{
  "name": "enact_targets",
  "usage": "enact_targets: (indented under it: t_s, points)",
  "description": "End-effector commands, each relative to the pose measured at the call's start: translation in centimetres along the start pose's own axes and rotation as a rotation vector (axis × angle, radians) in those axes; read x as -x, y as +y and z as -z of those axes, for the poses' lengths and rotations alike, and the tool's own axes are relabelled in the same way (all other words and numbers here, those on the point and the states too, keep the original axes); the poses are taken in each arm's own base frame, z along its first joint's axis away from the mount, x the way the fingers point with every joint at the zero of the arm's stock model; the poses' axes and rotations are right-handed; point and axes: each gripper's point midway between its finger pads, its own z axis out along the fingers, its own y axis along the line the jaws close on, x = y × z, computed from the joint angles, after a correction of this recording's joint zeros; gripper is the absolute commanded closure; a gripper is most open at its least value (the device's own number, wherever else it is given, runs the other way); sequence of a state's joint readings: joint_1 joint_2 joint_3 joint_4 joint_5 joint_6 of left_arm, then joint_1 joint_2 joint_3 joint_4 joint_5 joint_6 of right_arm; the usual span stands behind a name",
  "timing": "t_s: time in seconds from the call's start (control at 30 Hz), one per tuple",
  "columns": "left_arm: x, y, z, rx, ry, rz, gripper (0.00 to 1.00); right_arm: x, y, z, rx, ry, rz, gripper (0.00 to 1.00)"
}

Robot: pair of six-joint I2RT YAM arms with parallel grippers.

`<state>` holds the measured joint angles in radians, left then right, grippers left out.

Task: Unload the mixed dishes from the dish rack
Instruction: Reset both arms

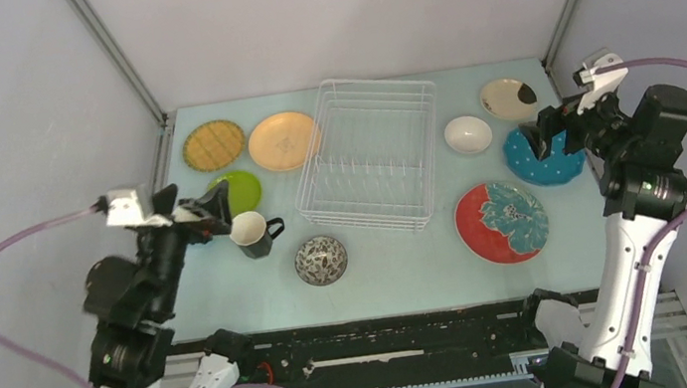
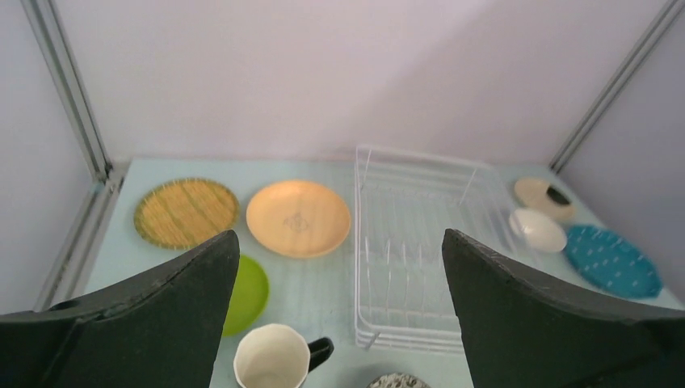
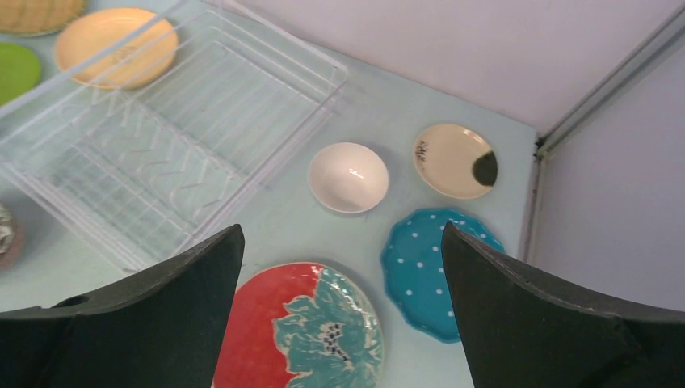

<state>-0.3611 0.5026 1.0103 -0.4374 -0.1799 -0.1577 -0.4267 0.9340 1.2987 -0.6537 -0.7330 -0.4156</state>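
The white wire dish rack point(image 1: 365, 217) stands empty mid-table. Left of it lie a yellow woven plate point(image 1: 213, 144), an orange plate point(image 1: 282, 141), a lime green plate point(image 1: 240, 187), a black mug point(image 1: 255, 234) and a speckled bowl point(image 1: 321, 259). To its right are a white bowl point(image 1: 468, 134), a cream plate point(image 1: 508, 99), a blue dotted plate point(image 1: 557, 168) and a red floral plate point(image 1: 502, 221). My left gripper point(image 1: 207, 215) hovers open above the mug point(image 2: 275, 357), holding nothing. Over the blue plate point(image 3: 420, 271), my right gripper point(image 1: 543, 138) is open and empty.
Metal frame posts rise at the back corners, and grey walls close in the left, right and far sides. The dishes lie spread on both sides of the rack, with the arm bases along the near edge.
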Motion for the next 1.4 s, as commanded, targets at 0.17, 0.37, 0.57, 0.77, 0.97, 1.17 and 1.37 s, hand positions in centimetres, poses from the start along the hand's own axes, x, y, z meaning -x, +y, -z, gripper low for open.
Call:
enact_targets:
  t_s: [0.17, 0.37, 0.57, 0.77, 0.97, 1.17, 1.37]
  points:
    - [5.1, -1.1, 6.2, -0.096, -0.105, 0.037, 0.00, 3.5, 7.5, 4.3, 0.248, -0.065, -0.096, 0.00]
    - [6.0, -2.1, 8.5, -0.159, -0.118, 0.082, 0.00, 6.6, 9.6, 6.5, 0.285, -0.121, -0.175, 0.00]
    - [6.5, -2.6, 9.8, -0.192, -0.126, 0.100, 0.00, 7.8, 9.2, 7.7, 0.168, -0.149, -0.255, 0.00]
    - [5.7, -2.6, 9.3, -0.190, -0.098, 0.087, 0.00, 7.5, 10.0, 8.5, 0.167, -0.157, -0.260, 0.00]
    - [5.2, -2.9, 9.0, -0.212, -0.094, 0.083, 0.00, 7.5, 10.2, 8.6, 0.178, -0.158, -0.257, 0.00]
    - [4.4, -2.6, 8.5, -0.196, -0.077, 0.072, 0.00, 7.7, 10.2, 8.4, 0.204, -0.164, -0.277, 0.00]
    - [4.0, -3.1, 8.2, -0.220, -0.071, 0.088, 0.00, 7.8, 10.1, 8.4, 0.208, -0.169, -0.272, 0.00]
